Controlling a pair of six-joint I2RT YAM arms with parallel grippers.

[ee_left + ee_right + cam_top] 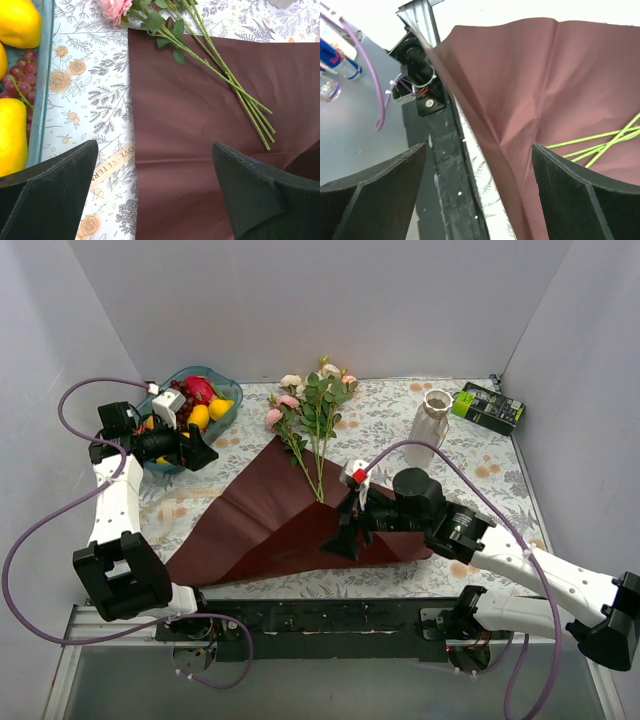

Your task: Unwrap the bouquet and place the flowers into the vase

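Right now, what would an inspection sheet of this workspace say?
Surface: floral tablecloth, maroon wrapping paper spread open on it.
Job's things: flowers loose, stems on the paper; vase upright far right, no flowers in it.
Clutter: fruit bowl far left; black-and-green box far right; beige ribbon beside the paper.
Claws: left claw open above the paper's left edge; right claw open at its near edge.
Cables: purple cables loop off both arms.
Surroundings: plain grey walls.
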